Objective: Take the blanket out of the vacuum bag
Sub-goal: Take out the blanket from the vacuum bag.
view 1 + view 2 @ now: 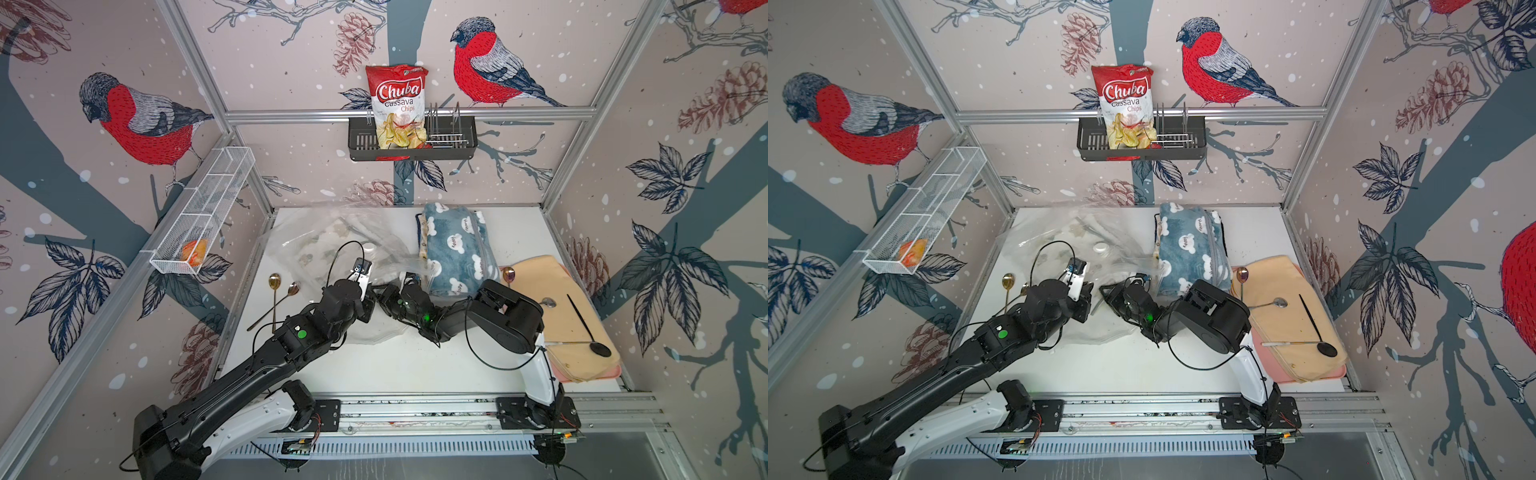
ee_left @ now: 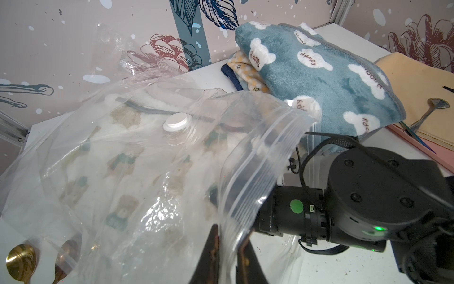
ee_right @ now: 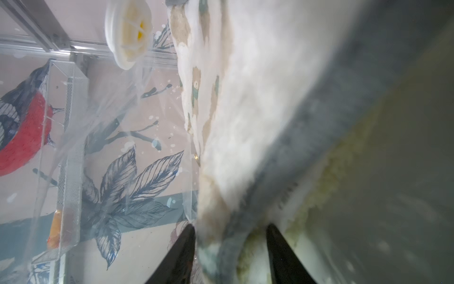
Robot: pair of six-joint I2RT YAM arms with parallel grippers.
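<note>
Black fingers [image 2: 208, 255] of the left gripper [image 2: 231, 236] sit almost pressed together, pinching the zip-seal edge [image 2: 255, 172] of the vacuum bag [image 2: 147, 172], which lies crumpled on the far left part of the white table [image 1: 415, 365]. Inside it, under the round white valve cap [image 2: 177, 121], is the blanket [image 2: 118, 152], white with brown and teal bears. Within the bag's mouth, the right gripper [image 3: 230, 227] has its fingers spread partway, with the blanket's grey-bound edge lying between them. Just right of the bag, a blue fleece [image 1: 457, 253] reads "Happy"; a red packet [image 1: 397, 104] in the black wall rack [image 1: 453, 153] reads "Chuba Cassava Chips"
</note>
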